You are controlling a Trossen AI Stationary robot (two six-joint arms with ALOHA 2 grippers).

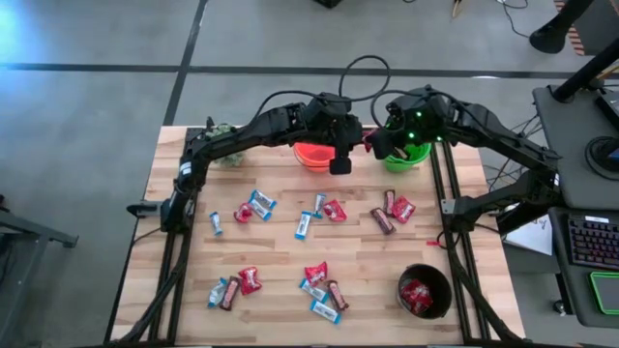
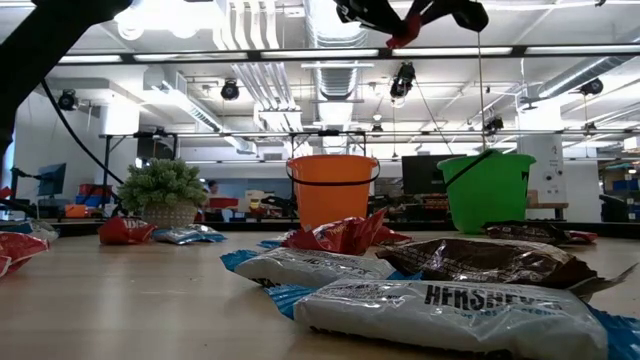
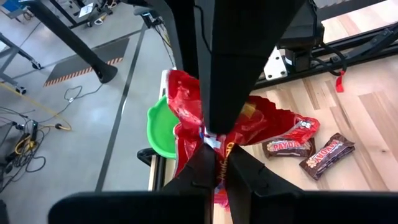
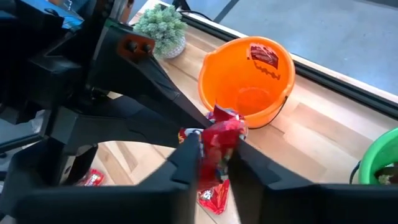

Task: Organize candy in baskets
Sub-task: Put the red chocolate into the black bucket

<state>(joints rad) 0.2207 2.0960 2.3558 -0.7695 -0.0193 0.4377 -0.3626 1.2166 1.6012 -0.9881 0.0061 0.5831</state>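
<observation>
Both tools raised over the far edge of the pale wooden counter [image 1: 280,275], meeting between the round orange plastic basket [image 1: 311,155] and the bright green plastic basket [image 1: 406,157]. Left tool [image 3: 216,163] clenched on a red crinkly candy packet [image 3: 186,118], fingers pinching its middle. Right tool [image 4: 214,157] closed on the same red packet from the opposite side, packet bunched between its dark fingers [image 4: 189,158]. Packet held in the air, clear of the counter, just beside the orange basket. Round black basket [image 1: 425,291] near the front right corner, red packets inside. Remaining candy scattered across the counter: red packets, dark brown bars, blue-and-white bars. Small bushy potted plant [image 4: 160,28] at the far left edge.
</observation>
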